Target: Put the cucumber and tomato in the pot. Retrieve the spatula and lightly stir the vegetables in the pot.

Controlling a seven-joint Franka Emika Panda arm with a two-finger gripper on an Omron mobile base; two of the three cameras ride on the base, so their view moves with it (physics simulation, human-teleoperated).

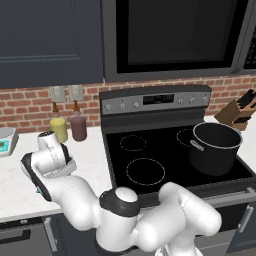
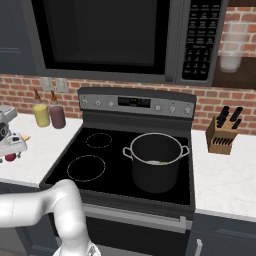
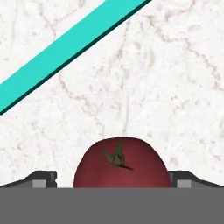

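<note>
In the hand view the dark red tomato lies on the white marble counter, right between the two finger tips of my gripper, which is open and straddles it. The spatula's teal handle runs diagonally across the counter beyond the tomato. From the right base view the tomato sits under my hand at the far left, with the orange blade tip beside it. The black pot stands on the stove's front right burner, and a bit of the yellow-green cucumber shows inside it.
A pale-yellow jar and a maroon jar stand against the brick wall behind my hand. A knife block is on the counter right of the stove. A small white scale sits at the far left.
</note>
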